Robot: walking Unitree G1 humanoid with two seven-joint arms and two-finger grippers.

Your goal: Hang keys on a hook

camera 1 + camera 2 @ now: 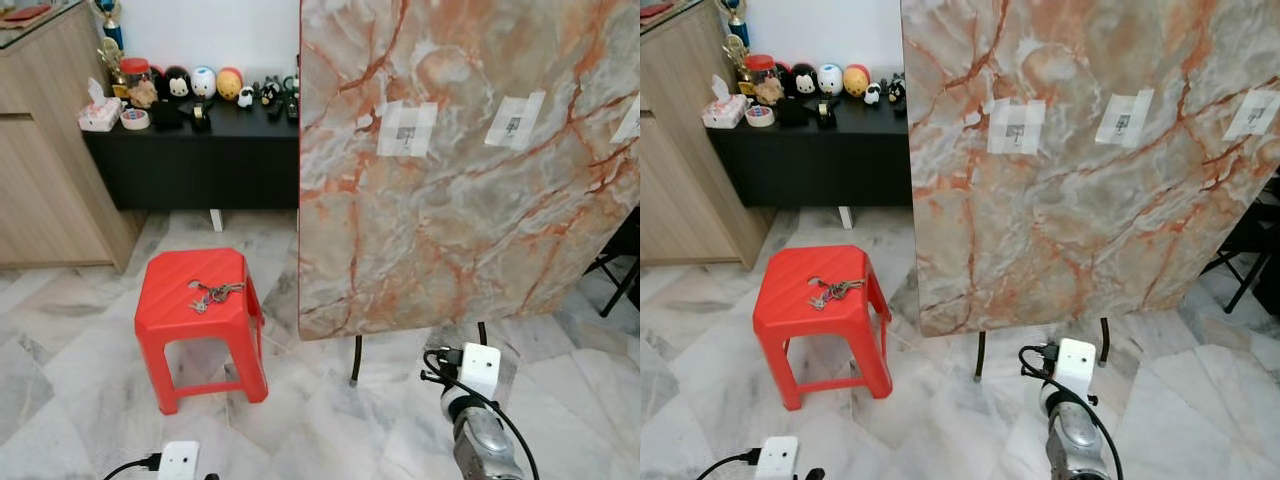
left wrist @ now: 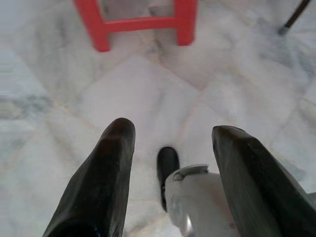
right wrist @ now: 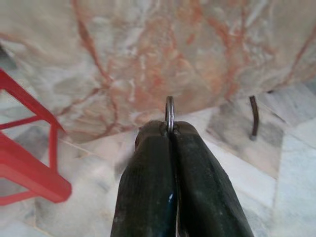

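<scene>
A bunch of keys is seen lying on the red stool; the right gripper, pressed together, pinches a metal ring, its lower part hidden; the left gripper is spread apart

Red stool on marble floor; black sideboard behind.
</scene>
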